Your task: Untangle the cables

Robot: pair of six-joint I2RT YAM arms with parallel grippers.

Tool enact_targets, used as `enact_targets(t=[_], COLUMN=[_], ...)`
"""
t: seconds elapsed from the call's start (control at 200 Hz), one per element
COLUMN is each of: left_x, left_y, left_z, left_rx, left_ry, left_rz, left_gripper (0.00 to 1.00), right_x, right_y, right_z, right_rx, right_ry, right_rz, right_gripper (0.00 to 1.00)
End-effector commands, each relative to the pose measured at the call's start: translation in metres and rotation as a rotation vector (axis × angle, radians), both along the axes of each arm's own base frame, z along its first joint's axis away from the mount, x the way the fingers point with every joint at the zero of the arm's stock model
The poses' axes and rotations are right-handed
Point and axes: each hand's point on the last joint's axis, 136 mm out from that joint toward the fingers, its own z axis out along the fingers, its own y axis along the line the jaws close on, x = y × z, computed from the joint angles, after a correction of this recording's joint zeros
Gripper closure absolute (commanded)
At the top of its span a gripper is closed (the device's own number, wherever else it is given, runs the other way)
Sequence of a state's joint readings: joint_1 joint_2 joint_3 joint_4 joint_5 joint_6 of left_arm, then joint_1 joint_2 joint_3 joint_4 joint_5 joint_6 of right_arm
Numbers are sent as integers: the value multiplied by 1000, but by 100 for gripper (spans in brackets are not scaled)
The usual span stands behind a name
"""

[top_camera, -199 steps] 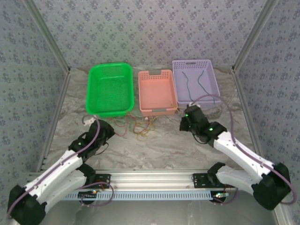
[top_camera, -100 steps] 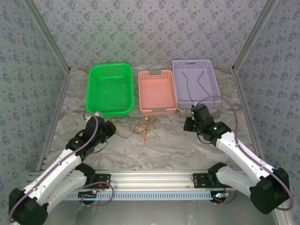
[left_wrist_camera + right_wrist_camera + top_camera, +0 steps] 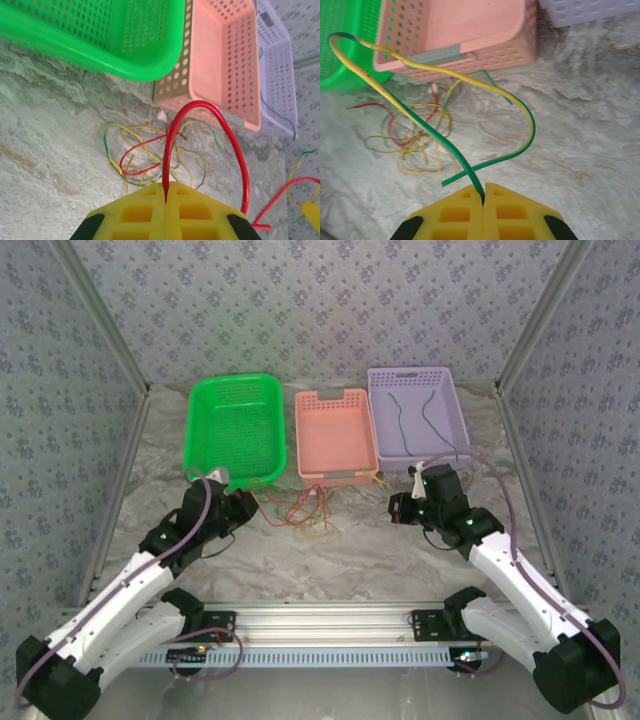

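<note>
Step in hand: separation, by my read. Each arm has one wire pinched and the knot sits on the table between them, so this looks like the pull-apart stage.
Left gripper: left gripper [image 3: 165, 192] has its yellow pads pressed together on a thin red wire [image 3: 202, 105], which arches up from the jaws and drops back down on the right of that wrist view.
Right gripper: right gripper [image 3: 483, 197] is likewise closed tight, clamping a thin green-and-yellow striped wire [image 3: 520, 107] that loops away and runs up toward the pink basket.
Cables: tangle of thin red, yellow and green wires [image 3: 305, 515] lies on the marbled grey tabletop [image 3: 360, 560], just in front of the perforated pink plastic basket [image 3: 336, 435] and between the two grippers. Two thin dark wires [image 3: 415, 425] lie inside the perforated lilac plastic basket [image 3: 415, 390]. The perforated green plastic basket [image 3: 235, 430] looks empty as far as I can tell.
Left arm pose: reaching forward and inward from its base, wrist raised well over the table near the front corner of the green basket, fingers aimed at the tangle.
Right arm pose: reaching forward and inward, wrist raised well over the table near the front of the lilac basket, fingers aimed left toward the tangle.
Next move calls for: drawing the two held wires apart slowly, probably lifting while spreading, and watching whether the loose loops slip free or cinch tighter.
Risk: a hard tug could drag the whole knot along rather than free one strand.
</note>
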State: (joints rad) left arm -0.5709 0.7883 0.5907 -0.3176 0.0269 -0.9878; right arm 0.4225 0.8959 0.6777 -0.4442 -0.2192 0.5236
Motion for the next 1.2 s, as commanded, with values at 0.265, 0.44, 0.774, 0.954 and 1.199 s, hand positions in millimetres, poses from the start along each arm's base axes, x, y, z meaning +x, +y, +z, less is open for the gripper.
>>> enact_targets(t=[0.265,0.44,0.774,0.954,1.199], left_x=[10,28,43,23,3], left_y=[-47,-65,-87,-120,-163], left_z=[-47,-55,7,57,91], left_rx=[16,-2,-71,-263,-324], left_ry=[34,28,-85,-124,-159], left_rz=[-76,-80,-129,-217,-315], left_gripper=[100,78,43,47,47], right_x=[-9,-8,0,6,10], right_y=[48,63,80,93,110], right_z=[55,69,95,103,93], right_rx=[315,421,517,517,471], right_ry=[-66,-51,-116,-151,-126], right_rz=[196,242,322,345,362], right_gripper=[100,100,100,100,100])
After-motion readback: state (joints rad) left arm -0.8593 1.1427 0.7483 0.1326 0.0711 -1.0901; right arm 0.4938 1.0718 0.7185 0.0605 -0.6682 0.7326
